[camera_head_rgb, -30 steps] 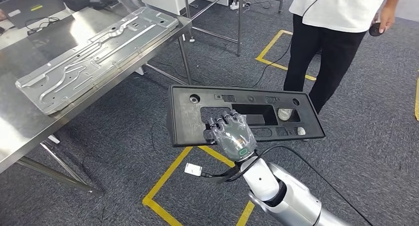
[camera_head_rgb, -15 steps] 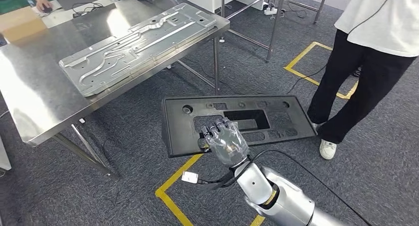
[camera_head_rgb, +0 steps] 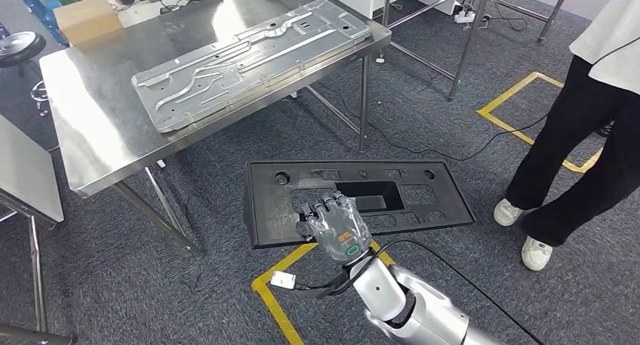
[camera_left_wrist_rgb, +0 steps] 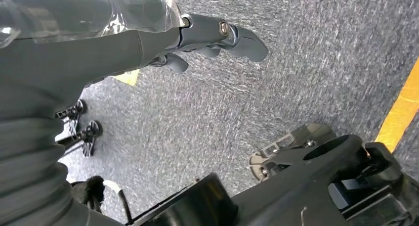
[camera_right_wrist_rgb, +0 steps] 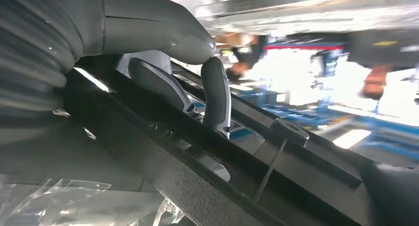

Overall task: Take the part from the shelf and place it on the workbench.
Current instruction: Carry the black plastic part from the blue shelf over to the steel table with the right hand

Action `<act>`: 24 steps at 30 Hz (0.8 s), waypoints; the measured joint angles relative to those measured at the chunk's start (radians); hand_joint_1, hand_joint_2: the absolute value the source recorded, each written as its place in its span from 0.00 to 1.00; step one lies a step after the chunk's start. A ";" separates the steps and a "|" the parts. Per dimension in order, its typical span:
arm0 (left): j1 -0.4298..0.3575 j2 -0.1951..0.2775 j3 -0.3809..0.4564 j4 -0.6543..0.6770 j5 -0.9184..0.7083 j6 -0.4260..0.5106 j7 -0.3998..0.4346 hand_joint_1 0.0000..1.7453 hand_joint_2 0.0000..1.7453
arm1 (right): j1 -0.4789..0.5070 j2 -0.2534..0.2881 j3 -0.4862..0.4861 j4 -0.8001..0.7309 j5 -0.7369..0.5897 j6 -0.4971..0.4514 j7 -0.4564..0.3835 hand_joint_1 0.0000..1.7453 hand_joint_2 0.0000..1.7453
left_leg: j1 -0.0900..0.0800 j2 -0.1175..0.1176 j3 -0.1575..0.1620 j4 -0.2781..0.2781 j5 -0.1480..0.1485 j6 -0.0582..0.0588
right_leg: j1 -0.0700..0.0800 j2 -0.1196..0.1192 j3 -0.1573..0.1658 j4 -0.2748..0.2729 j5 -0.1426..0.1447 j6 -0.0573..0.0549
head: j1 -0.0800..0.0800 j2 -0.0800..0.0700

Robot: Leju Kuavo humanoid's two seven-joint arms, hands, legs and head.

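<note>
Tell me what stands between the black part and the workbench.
Nothing visible blocks the way. The right hand holds the black part over carpet, beside the workbench. A grey metal panel covers much of the benchtop; bare steel remains at its near end.

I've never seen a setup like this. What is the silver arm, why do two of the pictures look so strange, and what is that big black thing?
The silver arm belongs to a two-legged humanoid robot. The wide picture comes from a camera high on its body, looking down. There its right hand grips a long black plastic part with cut-out openings, carried above the carpet. Ahead stands a steel workbench with a pressed metal panel lying on it; the black part is meant to go on that bench. A person in dark trousers stands nearby.

The two odd pictures come from cameras at the wrists, so they look turned. One looks along the right hand's fingers on the black part. The other shows the left hand hanging over the carpet, holding nothing.
</note>
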 joint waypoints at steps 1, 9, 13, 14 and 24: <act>0.000 0.000 0.000 0.000 -0.001 -0.001 0.002 0.00 1.00 | 0.002 0.002 0.000 0.003 0.000 -0.001 -0.002 1.00 1.00 | -0.001 0.005 0.023 -0.050 0.032 0.004 | 0.001 -0.010 0.004 0.000 -0.003 0.001 | 0.000 0.000; 0.011 -0.001 -0.004 0.000 -0.004 0.000 0.010 0.00 1.00 | 0.002 0.020 -0.008 0.025 0.000 -0.009 -0.016 1.00 1.00 | -0.023 0.037 0.150 -0.315 0.128 0.038 | 0.006 -0.054 0.037 0.001 -0.032 0.033 | 0.000 0.000; 0.006 -0.004 -0.004 0.000 0.003 0.001 0.027 0.00 1.00 | 0.007 0.023 -0.009 0.034 -0.003 -0.018 -0.018 1.00 1.00 | -0.015 -0.005 0.168 -0.325 0.131 0.052 | 0.007 0.035 -0.073 0.224 -0.131 0.038 | 0.001 0.000; 0.007 -0.005 -0.004 0.000 0.007 0.000 0.034 0.00 1.00 | 0.010 0.022 -0.009 0.038 -0.011 -0.019 -0.019 1.00 1.00 | -0.015 -0.016 0.169 -0.325 0.129 0.053 | 0.007 0.040 -0.102 0.269 -0.139 0.038 | 0.001 0.000; 0.013 -0.009 -0.003 0.000 0.021 0.003 0.072 0.00 1.00 | 0.014 0.043 -0.010 0.074 -0.053 -0.017 -0.033 1.00 1.00 | -0.013 -0.047 0.170 -0.285 0.083 0.022 | 0.004 0.051 -0.013 0.004 0.017 0.013 | 0.000 0.000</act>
